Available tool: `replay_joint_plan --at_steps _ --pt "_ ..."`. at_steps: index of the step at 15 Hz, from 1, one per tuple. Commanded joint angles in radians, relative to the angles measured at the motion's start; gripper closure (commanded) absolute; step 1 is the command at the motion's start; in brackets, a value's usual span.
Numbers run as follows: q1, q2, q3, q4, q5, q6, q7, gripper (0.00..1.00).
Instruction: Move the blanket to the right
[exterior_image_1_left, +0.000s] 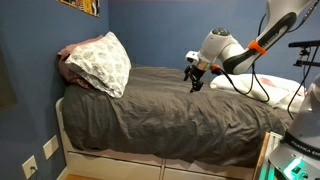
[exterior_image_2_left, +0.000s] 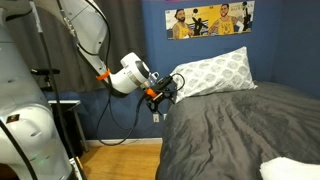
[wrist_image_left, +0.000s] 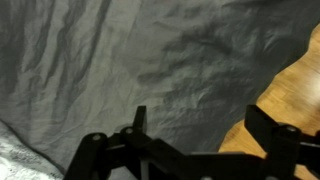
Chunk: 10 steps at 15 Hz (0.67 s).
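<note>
So, the claw (exterior_image_1_left: 193, 80) is wide open with nothing in it, hovering over the edge of the wrinkly grey blanket (exterior_image_1_left: 150, 108), near the patterned pillow (exterior_image_1_left: 105, 62).

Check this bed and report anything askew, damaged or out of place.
Nothing is spilled or damaged. The blanket lies wrinkled rather than smooth, and the patterned pillow leans tilted on a pinkish pillow at the head. The gripper hangs open over the blanket's edge.
</note>
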<state>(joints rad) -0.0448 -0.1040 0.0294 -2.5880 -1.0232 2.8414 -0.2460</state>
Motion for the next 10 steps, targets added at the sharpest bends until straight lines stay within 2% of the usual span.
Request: replay_joint_plan --at_steps 1,6,8,9,10 --pt "-0.076 0.022 0.021 0.012 -0.168 0.061 0.276 0.00" --pt "-0.087 0.102 0.016 0.034 -0.347 0.045 0.637 0.00" --pt "-0.079 0.176 0.004 0.049 -0.432 0.075 0.783 0.00" --pt "-0.071 0.097 0.004 0.009 -0.345 0.037 0.653 0.00" --pt "-0.071 0.116 0.004 0.011 -0.357 0.039 0.677 0.00"
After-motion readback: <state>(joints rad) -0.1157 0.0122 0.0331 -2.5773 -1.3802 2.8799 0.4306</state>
